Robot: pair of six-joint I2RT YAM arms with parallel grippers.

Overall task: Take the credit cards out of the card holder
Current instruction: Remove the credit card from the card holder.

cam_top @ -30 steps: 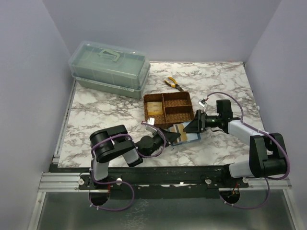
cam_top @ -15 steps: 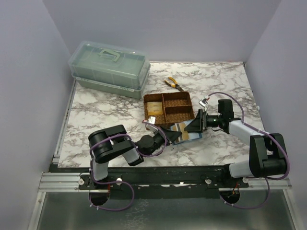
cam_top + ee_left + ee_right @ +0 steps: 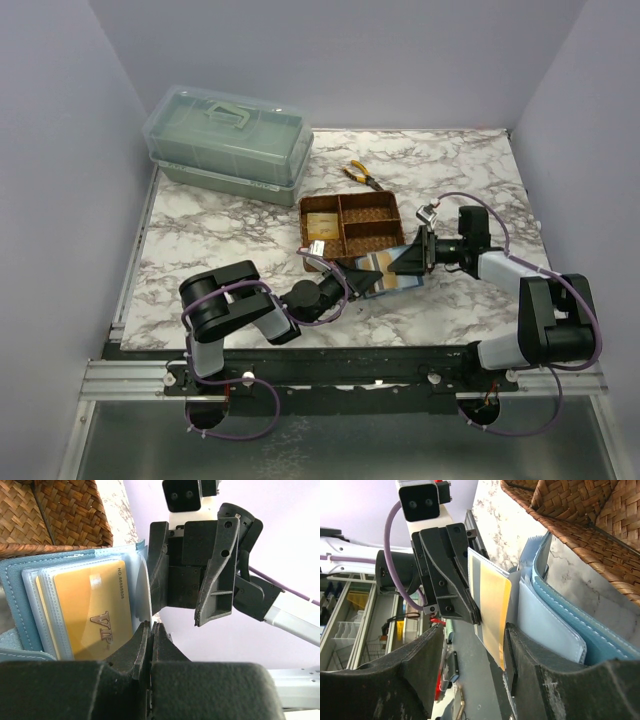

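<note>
The teal-blue card holder (image 3: 404, 284) stands open on edge in front of the tray, between my two grippers. My left gripper (image 3: 149, 626) is shut on the edge of one of its clear sleeves (image 3: 141, 582). A gold credit card (image 3: 95, 611) marked VIP sits in the sleeves beside it. My right gripper (image 3: 472, 640) faces the left one, open, its fingers (image 3: 520, 660) astride a yellow card (image 3: 493, 607) that sticks out of the holder (image 3: 570, 611). One pad lies close to the card, the other stands well off. Another yellowish card (image 3: 322, 223) lies in the tray.
The brown woven three-compartment tray (image 3: 368, 238) stands just behind the holder. Yellow-handled pliers (image 3: 362, 176) lie further back. A clear green lidded box (image 3: 228, 145) fills the back left corner. Walls close in both sides of the table.
The right gripper's jaws have narrowed around the protruding card. The left gripper and the holder have shifted slightly to the right.
</note>
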